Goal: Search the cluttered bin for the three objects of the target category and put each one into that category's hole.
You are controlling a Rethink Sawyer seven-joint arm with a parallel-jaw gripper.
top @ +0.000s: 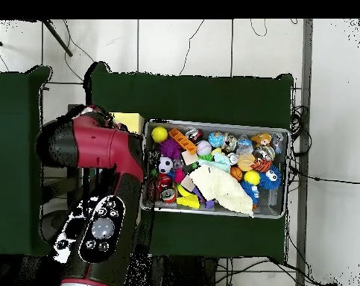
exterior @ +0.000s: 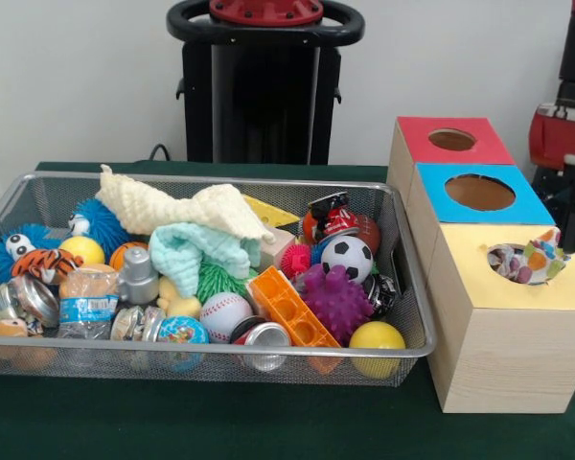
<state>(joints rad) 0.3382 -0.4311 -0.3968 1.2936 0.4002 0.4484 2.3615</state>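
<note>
Green table [exterior: 220, 422] holds mesh bin [exterior: 402, 356]; hand to one side.

Front view: raised, close, looking down, facing across green table [exterior: 220, 426] toward white wall; wire bin [exterior: 201, 359] fills left and centre, wooden box row [exterior: 503, 359] at right

Overhead view: high above, straight down, far out; whole table [top: 205, 93], surrounding floor and red arm [top: 100, 179] taken in, arm covering boxes except yellow corner

Shared: bin [top: 281, 175] with contents, green cloth; turned half round between views
</note>
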